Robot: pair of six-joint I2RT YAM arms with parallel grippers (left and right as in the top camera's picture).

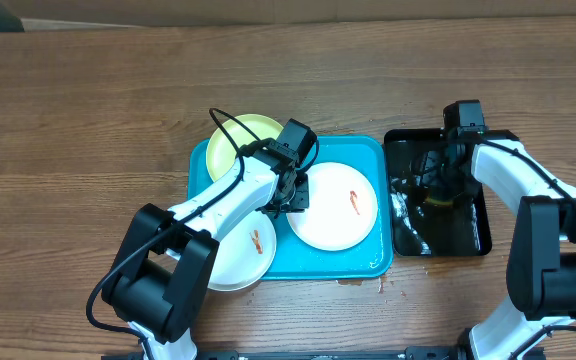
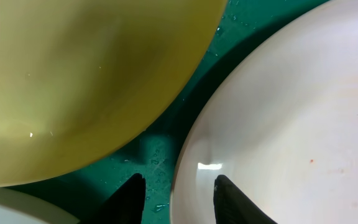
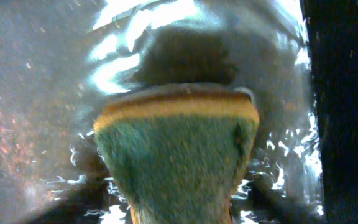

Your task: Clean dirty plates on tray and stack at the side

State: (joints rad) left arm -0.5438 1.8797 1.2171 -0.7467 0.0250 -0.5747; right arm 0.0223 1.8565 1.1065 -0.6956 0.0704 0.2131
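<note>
My left claw (image 2: 178, 190), open, straddles the rim of a white plate (image 2: 291, 112) on the blue tray (image 1: 340, 262), my right claw (image 1: 444, 186) is open around a sponge (image 3: 179, 162) in the black tray (image 1: 473, 235); smears uncleaned, nothing stacked.

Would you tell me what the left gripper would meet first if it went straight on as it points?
The left gripper would probably meet the white plate at its rim, just above the tray; depth is unclear.
</note>
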